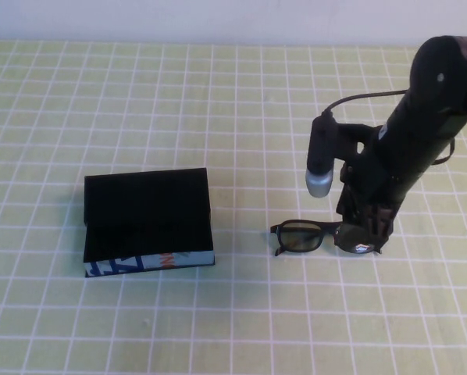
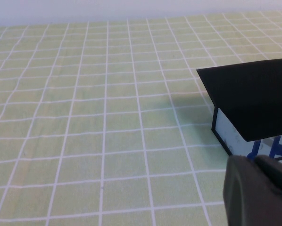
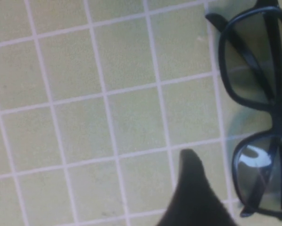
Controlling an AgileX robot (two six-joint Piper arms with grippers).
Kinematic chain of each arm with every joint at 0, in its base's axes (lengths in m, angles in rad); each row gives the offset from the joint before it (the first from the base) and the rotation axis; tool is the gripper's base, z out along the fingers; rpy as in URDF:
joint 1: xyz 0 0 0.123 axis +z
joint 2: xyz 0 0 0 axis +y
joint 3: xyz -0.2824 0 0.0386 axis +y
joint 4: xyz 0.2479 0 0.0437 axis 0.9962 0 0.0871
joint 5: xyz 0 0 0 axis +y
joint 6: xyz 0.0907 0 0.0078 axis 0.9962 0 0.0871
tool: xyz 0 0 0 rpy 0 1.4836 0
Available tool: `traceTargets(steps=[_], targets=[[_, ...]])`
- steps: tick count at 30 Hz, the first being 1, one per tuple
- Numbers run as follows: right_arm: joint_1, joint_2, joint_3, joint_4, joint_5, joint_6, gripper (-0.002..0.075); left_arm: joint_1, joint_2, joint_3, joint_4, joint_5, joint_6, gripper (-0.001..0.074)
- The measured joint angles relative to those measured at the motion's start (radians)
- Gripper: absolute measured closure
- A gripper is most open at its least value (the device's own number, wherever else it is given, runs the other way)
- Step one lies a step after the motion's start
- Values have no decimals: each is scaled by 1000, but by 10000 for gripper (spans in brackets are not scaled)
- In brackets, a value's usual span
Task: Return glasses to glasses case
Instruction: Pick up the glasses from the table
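While the case just sits there waiting, all the action is at the lower right of the frame, where the right gripper [image 1: 364,234] hangs low over the glasses [image 1: 315,237], right at their right-hand lens. Looks to me like the reach-and-grasp step: nothing is lifted yet, since the glasses lie flat on the checked table [image 1: 218,109]. Can't honestly tell if its fingers are apart or together; the arm blocks them from above, and the right wrist view only shows one dark fingertip [image 3: 190,188] just beside the frame, with no second one in sight. That wrist view does give a close look at both lenses [image 3: 254,122] and a folded temple, which the high view doesn't. The glasses case [image 1: 147,223] sits at center left, well apart from the glasses, flap lid raised toward the back and the printed side facing the near edge. My guess for the next move: settle on the frame, pinch it, then carry it left across the open stretch of table to the case. The left gripper [image 2: 259,190] never shows from above; its own camera catches only a dark bit of it near one end of the case [image 2: 247,101], and it's shut on nothing.
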Motion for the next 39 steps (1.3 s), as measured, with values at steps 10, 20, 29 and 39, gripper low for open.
traceTargets(steps=[10,20,29,39], targets=[[32,136,-108,-44,2,-98,330,0,0,0,0,0,0,738],[32,201,-120,-87,-9,-102,330,0,0,0,-1,0,0,738],[32,220,-121,-91,-44,-106,330,0,0,0,-1,0,0,738],[32,229,-165,-97,-38,-106,343,0,0,0,-1,0,0,738]])
